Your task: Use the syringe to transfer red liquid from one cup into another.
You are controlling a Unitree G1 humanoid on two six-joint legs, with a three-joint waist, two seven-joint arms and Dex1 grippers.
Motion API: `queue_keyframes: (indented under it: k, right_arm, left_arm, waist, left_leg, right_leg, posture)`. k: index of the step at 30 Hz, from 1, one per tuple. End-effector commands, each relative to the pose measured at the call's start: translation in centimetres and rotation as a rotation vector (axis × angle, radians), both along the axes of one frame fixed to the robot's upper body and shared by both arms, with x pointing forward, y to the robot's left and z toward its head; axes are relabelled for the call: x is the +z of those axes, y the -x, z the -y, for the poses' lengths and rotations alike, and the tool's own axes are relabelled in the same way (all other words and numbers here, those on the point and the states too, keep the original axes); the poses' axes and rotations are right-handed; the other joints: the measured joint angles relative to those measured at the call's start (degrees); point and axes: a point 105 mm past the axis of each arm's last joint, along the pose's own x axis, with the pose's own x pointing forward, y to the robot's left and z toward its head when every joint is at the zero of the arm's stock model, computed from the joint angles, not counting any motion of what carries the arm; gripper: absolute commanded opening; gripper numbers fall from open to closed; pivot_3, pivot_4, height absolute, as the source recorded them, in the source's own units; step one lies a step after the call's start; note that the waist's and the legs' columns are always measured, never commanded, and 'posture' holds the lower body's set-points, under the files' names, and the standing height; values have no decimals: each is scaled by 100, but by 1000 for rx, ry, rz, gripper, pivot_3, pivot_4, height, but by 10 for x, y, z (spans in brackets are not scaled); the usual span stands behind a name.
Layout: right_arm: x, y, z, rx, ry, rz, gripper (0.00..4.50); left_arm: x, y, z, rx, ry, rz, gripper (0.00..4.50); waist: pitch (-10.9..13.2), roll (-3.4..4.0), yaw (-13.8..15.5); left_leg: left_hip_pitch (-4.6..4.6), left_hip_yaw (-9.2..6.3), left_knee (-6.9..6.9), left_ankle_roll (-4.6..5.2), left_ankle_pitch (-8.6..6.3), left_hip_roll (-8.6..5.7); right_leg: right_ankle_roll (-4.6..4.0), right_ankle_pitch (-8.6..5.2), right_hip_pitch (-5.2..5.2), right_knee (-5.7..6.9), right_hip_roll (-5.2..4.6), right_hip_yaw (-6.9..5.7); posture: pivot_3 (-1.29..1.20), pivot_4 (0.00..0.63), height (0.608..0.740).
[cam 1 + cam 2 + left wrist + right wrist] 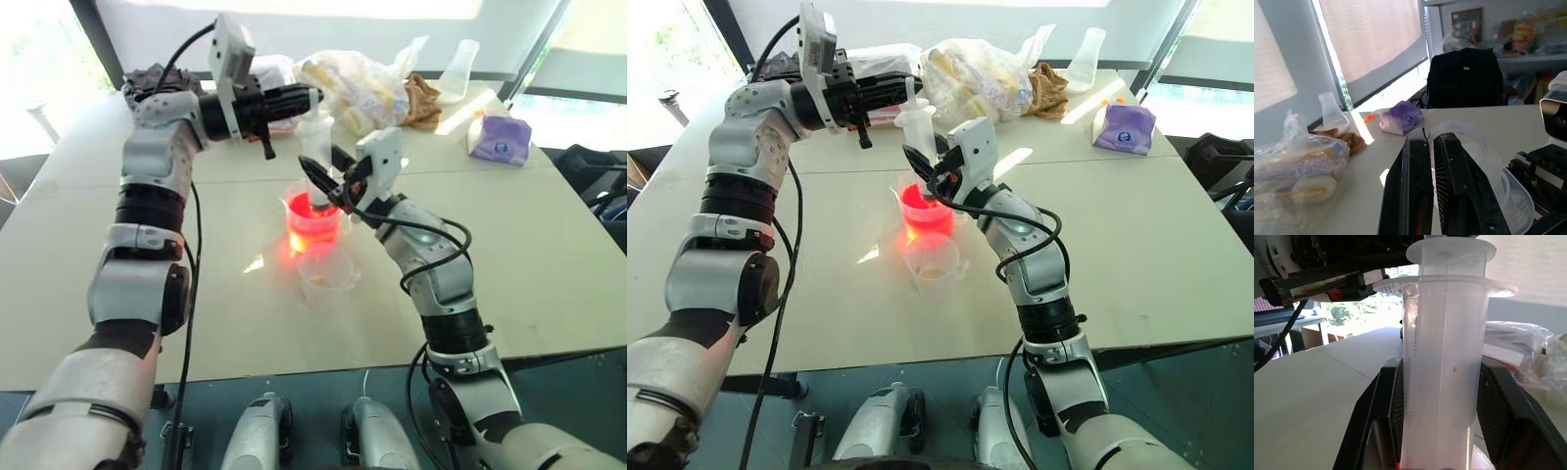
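The syringe [918,132] stands upright over the taller cup [313,227], which holds glowing red liquid [924,220]. My right gripper [323,186] is shut on the syringe's clear barrel [1442,357], one black finger on each side. From the left, my left gripper [312,98] reaches in level at the white plunger's top, fingers [1449,166] shut. The plunger's disc [1469,134] shows just beyond them, and I cannot see if it is pinched. The syringe's tip is hidden inside the cup. The shorter cup [325,276] stands just in front of the taller one, apparently without liquid.
At the table's far side lie a clear plastic bag of packets [362,83], a brown lump [423,103], a conical flask [458,70] and a purple tissue pack [500,137]. A black chair [1464,73] stands beyond the table edge.
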Motion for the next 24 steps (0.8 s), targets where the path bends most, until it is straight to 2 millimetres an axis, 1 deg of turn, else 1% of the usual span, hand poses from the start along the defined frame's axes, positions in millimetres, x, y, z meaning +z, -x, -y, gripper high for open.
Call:
queue_keyframes:
  k: [1,9,10,11,13,15,19,21,22,24]
  right_arm:
    - [-23,11,-22,94,45,-52,1526]
    - [-30,13,-25,100,47,-66,1526]
    - [-30,13,-25,100,47,-66,1526]
    - [-30,13,-25,100,47,-66,1526]
    - [-29,13,-25,97,44,-62,1526]
    - [-26,12,-24,92,40,-52,1526]
    - [-16,10,-22,78,32,-17,1526]
    - [-7,10,-20,71,23,10,1526]
    - [1,9,-18,64,13,29,1526]
    - [13,8,-14,49,-4,58,1526]
  left_arm:
    - [69,9,-14,86,148,201,8]
    - [75,8,-16,97,143,222,8]
    - [74,7,-16,97,142,221,8]
    - [70,8,-15,80,117,215,8]
    - [62,10,-14,50,77,192,694]
    - [52,12,-12,12,35,174,1249]
    - [45,12,-13,17,4,168,2377]
    - [41,13,-15,19,-29,162,2929]
    - [40,15,-18,8,-49,143,3178]
    - [40,18,-26,5,-71,121,3178]
  waist:
    - [0,0,0]
    - [0,0,9]
    - [0,0,8]
    - [0,0,5]
    - [0,0,-2]
    - [0,0,-11]
    - [0,0,0]
    - [0,0,10]
    - [0,0,4]
    - [0,0,-8]
  left_leg:
    - [0,0,0,0,0,0]
    - [0,1,1,0,0,0]
    - [0,1,1,0,0,0]
    - [0,1,1,0,0,0]
    - [0,0,0,0,0,0]
    - [0,0,0,0,0,0]
    - [0,0,0,0,0,0]
    - [0,0,1,0,0,0]
    - [0,0,1,0,0,0]
    - [-1,0,1,0,0,0]
  right_leg:
    - [0,0,0,0,0,0]
    - [0,0,1,0,-1,0]
    - [0,0,0,0,-1,0]
    - [0,0,0,0,-1,0]
    - [0,0,0,0,-1,0]
    - [0,0,0,0,0,0]
    - [0,0,-1,0,0,0]
    - [0,0,0,0,-1,0]
    - [0,0,1,0,-1,0]
    - [0,0,0,0,0,0]
  posture:
    - [0,150,740]
    - [0,150,740]
    - [0,150,740]
    - [0,150,740]
    - [0,150,740]
    - [0,150,740]
    - [0,150,740]
    - [0,150,740]
    - [0,150,740]
    - [0,150,740]
